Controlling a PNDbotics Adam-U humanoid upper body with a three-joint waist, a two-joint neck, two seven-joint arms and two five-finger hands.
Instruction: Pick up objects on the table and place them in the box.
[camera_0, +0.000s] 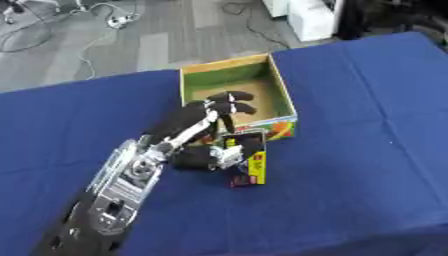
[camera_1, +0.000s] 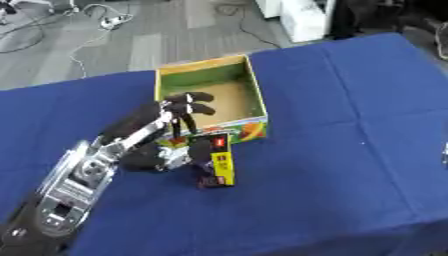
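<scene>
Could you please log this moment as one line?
left hand: open at black-and-yellow pack | pack: on blue table, beside box | right hand: unseen
</scene>
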